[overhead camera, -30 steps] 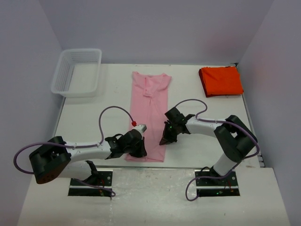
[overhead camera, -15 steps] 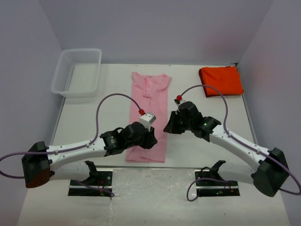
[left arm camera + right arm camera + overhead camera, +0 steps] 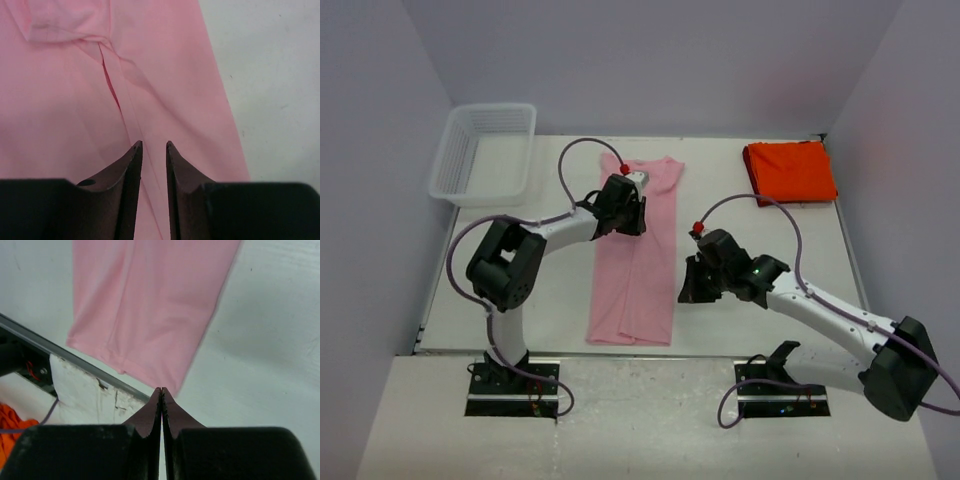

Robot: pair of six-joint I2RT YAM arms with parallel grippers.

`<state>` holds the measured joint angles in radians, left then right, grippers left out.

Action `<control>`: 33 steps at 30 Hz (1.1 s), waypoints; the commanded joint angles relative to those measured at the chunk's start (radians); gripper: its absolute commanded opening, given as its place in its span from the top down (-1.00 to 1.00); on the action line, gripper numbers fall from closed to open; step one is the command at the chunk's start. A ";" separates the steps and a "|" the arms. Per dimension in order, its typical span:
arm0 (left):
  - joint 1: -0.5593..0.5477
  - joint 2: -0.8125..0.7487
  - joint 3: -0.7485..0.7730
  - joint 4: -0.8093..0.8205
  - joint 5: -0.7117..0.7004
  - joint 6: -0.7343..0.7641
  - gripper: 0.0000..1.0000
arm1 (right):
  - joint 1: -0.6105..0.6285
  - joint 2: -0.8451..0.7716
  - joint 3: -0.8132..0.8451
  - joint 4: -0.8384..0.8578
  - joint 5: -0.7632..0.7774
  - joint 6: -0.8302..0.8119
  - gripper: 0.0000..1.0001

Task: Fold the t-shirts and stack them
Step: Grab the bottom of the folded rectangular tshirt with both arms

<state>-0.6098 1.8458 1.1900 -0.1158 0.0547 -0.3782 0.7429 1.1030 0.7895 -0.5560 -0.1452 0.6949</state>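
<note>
Jaws empty: my left gripper [image 3: 152, 146] slightly parted, my right gripper [image 3: 161, 390] closed. Orange-red cloth t-shirt [image 3: 790, 172] lies folded; narrow pink cloth t-shirt [image 3: 638, 265] awaits cross-folding, stacking.

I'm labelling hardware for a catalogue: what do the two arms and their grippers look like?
The left arm and right arm each have white links, black joints and a looping purple cable with a red plug. The left gripper and right gripper are black, with dark tapered jaws.
</note>
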 commanded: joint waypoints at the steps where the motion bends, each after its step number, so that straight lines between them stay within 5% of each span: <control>1: 0.048 0.091 0.132 0.080 0.152 0.068 0.47 | 0.036 0.060 -0.036 0.063 -0.076 -0.012 1.00; 9: 0.102 0.257 0.246 0.087 0.214 0.041 0.46 | 0.125 0.248 0.022 0.113 -0.074 -0.009 1.00; 28: 0.131 0.458 0.450 0.050 0.270 0.053 0.46 | 0.131 0.270 0.024 0.111 -0.011 0.009 1.00; 33: 0.131 0.353 0.344 0.157 0.255 0.050 0.07 | 0.135 0.256 -0.009 0.123 0.044 0.038 1.00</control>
<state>-0.4904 2.2688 1.5887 0.0006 0.3264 -0.3508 0.8703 1.3682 0.7982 -0.4606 -0.1555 0.7082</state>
